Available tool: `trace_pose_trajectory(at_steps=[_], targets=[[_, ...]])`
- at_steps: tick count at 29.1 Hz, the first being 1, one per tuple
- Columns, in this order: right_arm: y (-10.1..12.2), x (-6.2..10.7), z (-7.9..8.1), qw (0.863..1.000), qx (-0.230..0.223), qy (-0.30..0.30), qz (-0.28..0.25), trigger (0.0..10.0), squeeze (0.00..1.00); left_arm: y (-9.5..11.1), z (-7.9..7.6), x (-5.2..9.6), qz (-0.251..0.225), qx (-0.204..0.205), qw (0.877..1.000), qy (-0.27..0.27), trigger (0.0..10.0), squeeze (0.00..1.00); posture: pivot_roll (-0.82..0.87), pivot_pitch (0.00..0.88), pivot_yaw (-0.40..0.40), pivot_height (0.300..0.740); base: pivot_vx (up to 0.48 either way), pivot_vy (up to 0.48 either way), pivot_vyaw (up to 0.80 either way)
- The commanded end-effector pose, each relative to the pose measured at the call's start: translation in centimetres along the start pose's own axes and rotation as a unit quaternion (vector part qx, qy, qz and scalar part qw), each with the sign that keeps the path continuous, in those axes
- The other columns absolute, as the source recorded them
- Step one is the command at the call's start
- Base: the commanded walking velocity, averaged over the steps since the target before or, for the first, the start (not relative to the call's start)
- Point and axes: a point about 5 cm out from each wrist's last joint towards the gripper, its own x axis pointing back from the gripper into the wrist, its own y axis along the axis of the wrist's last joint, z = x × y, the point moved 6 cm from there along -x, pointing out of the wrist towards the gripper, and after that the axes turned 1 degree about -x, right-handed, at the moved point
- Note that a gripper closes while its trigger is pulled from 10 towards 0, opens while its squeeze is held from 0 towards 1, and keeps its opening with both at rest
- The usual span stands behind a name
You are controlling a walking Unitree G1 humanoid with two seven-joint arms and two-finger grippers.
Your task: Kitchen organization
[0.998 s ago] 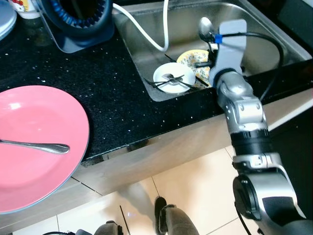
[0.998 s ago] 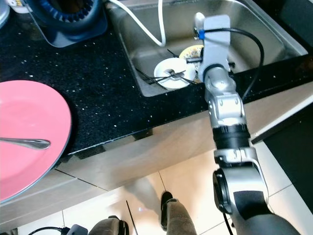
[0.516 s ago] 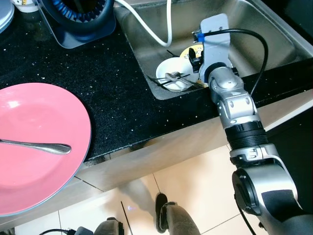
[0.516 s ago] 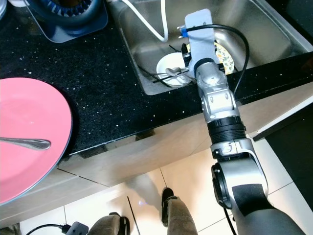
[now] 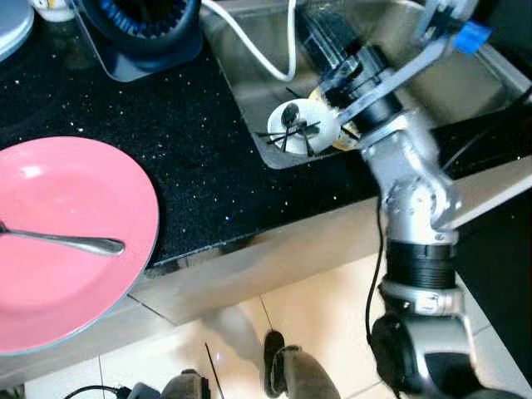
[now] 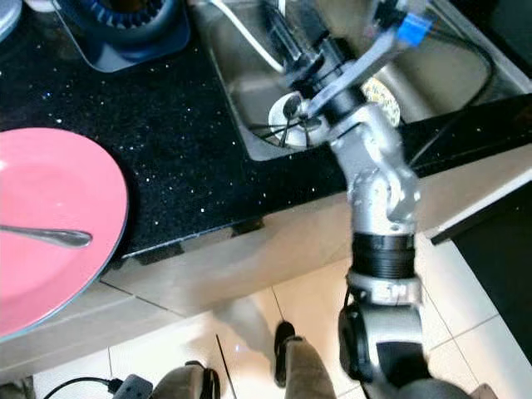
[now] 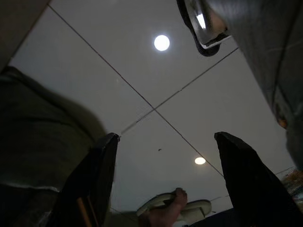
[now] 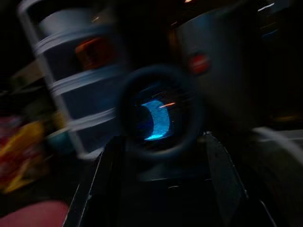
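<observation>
- The right arm [image 5: 411, 179] reaches over the front edge of the black speckled surface [image 5: 179, 154] into the steel sink [image 6: 449, 71]; its upper part is motion-blurred.
- The right gripper [image 5: 320, 41] is smeared over the sink, and in the dark right wrist view its two fingers [image 8: 102, 189] stand apart with nothing between them.
- A white bowl [image 5: 303, 125] with dark utensils crossed over it lies in the sink's near corner, partly behind the arm.
- A yellow patterned dish [image 6: 382, 91] peeks out behind the arm, mostly hidden.
- A white hose [image 5: 249, 41] curves into the sink.
- A pink plate [image 5: 66, 249], cut off at the frame edge, carries a spoon [image 5: 71, 241].
- A blue rack [image 5: 145, 33] is cut off at the top.
- The left gripper [image 7: 165, 179] hangs open above the tiled floor [image 7: 142, 75].
</observation>
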Motion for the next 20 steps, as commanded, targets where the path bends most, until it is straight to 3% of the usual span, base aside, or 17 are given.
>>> trace_pose_trajectory(at_steps=[1, 7, 13, 20], targets=[[-1.4, -0.3, 1.3, 1.0, 0.001, 0.022, 0.022, 10.0, 0.0, 2.2, -1.0, -0.3, -0.03, 0.007, 0.999, -0.008, 10.0, 0.0, 0.06, 0.178, -0.072, 0.74, 0.0, 0.0, 0.8], [-3.1, -0.4, 1.8, 0.999, -0.027, 0.027, 0.037, 10.0, 0.0, 2.1, -0.3, -0.2, -0.028, 0.007, 1.0, -0.001, 10.0, 0.0, 0.08, 0.153, -0.072, 0.74, 0.0, 0.0, 0.8], [-4.7, -0.4, 2.7, 0.996, -0.015, 0.051, 0.068, 10.0, 0.0, 1.6, 1.0, -0.2, -0.017, 0.01, 1.0, 0.012, 10.0, 0.0, 0.11, 0.123, -0.08, 0.74, 0.0, 0.0, 0.8], [-6.2, 0.0, 4.1, 0.989, 0.016, 0.095, 0.11, 10.0, 0.0, 1.9, 0.9, -0.2, -0.018, 0.011, 1.0, 0.012, 10.0, 0.0, 0.11, 0.104, -0.084, 0.74, 0.0, 0.0, 0.8]])
